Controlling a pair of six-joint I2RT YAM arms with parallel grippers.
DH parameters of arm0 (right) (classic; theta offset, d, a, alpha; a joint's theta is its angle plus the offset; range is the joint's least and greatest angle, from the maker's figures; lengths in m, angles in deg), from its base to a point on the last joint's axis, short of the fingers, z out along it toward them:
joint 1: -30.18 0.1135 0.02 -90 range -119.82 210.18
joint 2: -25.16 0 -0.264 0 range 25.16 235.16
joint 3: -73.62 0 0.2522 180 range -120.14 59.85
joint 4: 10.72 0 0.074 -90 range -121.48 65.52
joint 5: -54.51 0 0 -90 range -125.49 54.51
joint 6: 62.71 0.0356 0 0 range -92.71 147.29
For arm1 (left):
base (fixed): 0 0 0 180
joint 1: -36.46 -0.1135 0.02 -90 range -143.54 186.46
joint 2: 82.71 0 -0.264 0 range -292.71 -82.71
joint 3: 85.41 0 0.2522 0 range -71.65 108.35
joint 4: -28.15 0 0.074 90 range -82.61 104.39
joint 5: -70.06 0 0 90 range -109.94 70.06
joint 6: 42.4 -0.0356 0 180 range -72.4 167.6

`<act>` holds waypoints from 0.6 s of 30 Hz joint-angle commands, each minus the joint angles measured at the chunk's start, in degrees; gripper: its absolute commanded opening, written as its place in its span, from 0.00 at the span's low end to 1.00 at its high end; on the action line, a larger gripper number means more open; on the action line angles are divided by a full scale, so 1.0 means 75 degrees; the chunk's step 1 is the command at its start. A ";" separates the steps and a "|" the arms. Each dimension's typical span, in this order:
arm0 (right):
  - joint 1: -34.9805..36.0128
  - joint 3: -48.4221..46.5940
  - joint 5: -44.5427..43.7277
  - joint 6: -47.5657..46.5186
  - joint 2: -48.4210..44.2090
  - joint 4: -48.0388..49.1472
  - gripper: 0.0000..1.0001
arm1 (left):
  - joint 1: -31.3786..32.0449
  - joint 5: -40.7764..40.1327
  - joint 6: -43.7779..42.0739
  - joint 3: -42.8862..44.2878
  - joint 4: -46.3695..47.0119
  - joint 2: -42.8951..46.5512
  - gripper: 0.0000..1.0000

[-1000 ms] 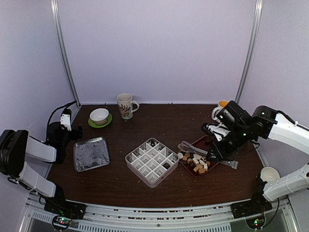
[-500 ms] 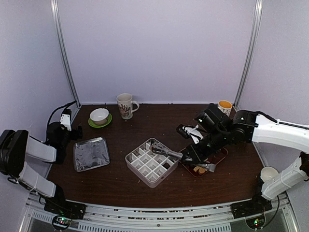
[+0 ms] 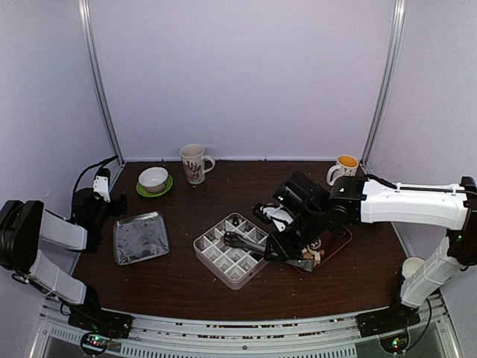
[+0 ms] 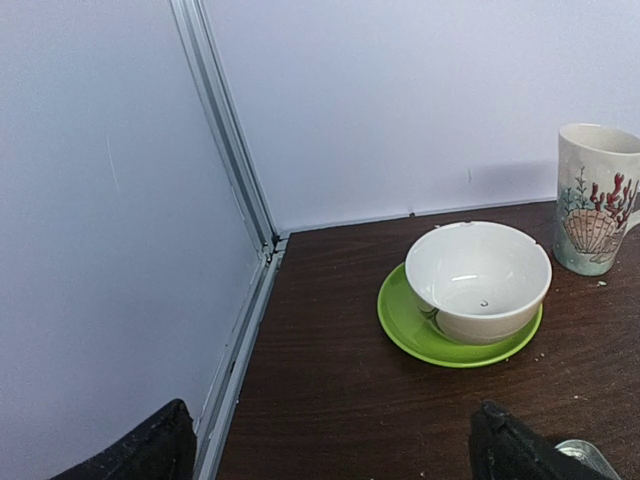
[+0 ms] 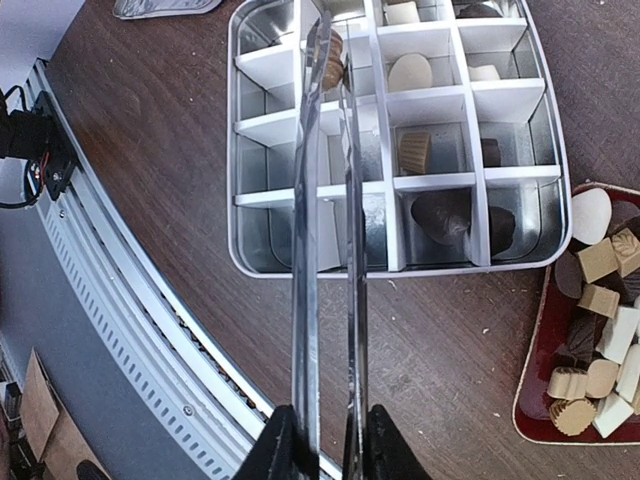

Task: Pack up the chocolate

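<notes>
Right arm stretches leftward, its right gripper (image 5: 325, 440) clamped on the tongs (image 5: 303, 250), whose tips seem to pinch a tan chocolate (image 5: 333, 62) over the divided box (image 5: 240, 215). Left gripper (image 4: 330, 455) gapes at the dark surface (image 3: 179, 276) edge, lilac walls (image 3: 246, 74) around.

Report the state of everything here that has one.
left gripper, open, empty.
right gripper, shut on the tongs.
tongs, squeezed nearly shut, tan chocolate at the tips.
divided box, partly filled.
red tray, piled with chocolates.
white bowl, upright, empty.
shell mug, upright.
</notes>
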 commanded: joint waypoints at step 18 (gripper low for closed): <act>0.0029 -0.0626 -0.0700 -0.0045 -0.0006 -0.0108 0.35 | -0.0065 0.0001 0.0026 0.0000 0.0443 -0.0038 0.98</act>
